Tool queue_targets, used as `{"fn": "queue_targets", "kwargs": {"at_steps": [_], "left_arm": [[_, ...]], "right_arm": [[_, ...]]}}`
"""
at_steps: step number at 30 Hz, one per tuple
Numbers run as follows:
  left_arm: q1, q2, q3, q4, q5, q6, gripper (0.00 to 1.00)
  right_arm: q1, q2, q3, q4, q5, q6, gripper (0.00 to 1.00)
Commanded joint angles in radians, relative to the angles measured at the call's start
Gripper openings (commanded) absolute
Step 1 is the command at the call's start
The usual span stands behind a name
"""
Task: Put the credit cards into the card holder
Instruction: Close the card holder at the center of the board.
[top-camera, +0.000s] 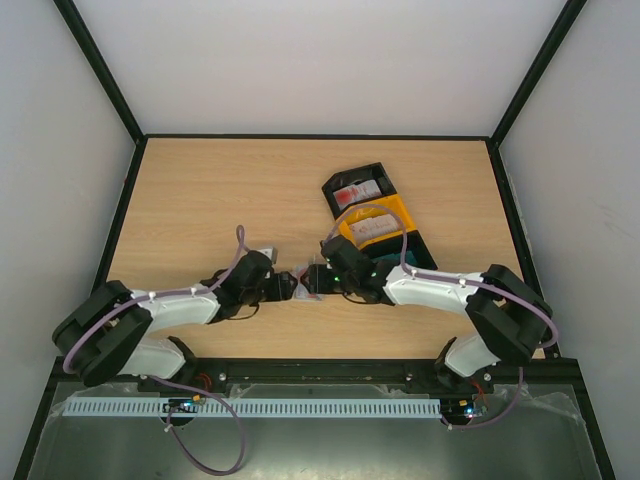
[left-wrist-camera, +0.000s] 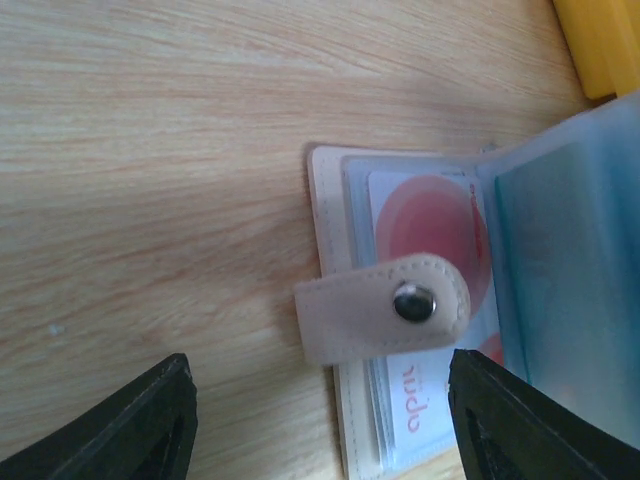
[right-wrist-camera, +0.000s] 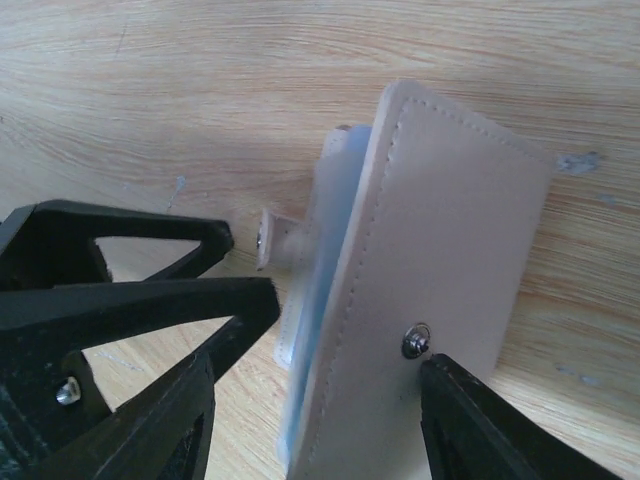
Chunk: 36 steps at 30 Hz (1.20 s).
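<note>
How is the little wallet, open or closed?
Open. The card holder has its snap strap unfastened and one cover lifted.

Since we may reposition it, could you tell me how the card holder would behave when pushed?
The card holder is probably floppy: its cover stands tilted, its clear sleeves fan loose. Thin, on the smooth table, it likely slides.

Both arms stretch forward and inward from their bases with elbows pushed outward, forearms lying low and nearly level. The left gripper (top-camera: 284, 287) and right gripper (top-camera: 318, 280) face each other tip to tip, just beside one another near the middle. The left gripper's jaws stand wide apart, its black fingers (left-wrist-camera: 130, 430) clamping nothing. The right gripper's fingers (right-wrist-camera: 500, 430) are likewise spread wide.
</note>
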Motion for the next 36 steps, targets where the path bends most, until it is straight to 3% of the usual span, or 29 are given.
{"fn": "queue_targets", "kwargs": {"at_steps": [1,8,13,18,27,36], "left_arm": [[-0.006,0.055,0.039,-0.004,-0.071,0.021,0.72],[-0.008,0.096,0.06,-0.01,-0.15,0.0,0.74],[-0.005,0.063,0.046,-0.036,-0.218,-0.044,0.53],[0.0,0.037,0.041,-0.042,-0.203,-0.048,0.47],[0.008,-0.059,0.019,-0.017,-0.084,-0.019,0.52],[0.02,-0.19,0.002,-0.025,-0.003,-0.004,0.58]], "right_arm": [[0.002,0.025,0.002,0.07,-0.045,0.006,0.56],[0.002,0.066,-0.01,0.118,-0.076,0.006,0.56],[0.002,0.089,-0.018,0.145,-0.088,0.007,0.56],[0.001,0.123,-0.017,0.172,-0.109,0.007,0.56],[0.002,0.185,-0.036,0.21,-0.116,0.036,0.52],[0.002,0.072,-0.043,0.203,-0.051,0.064,0.4]]}}
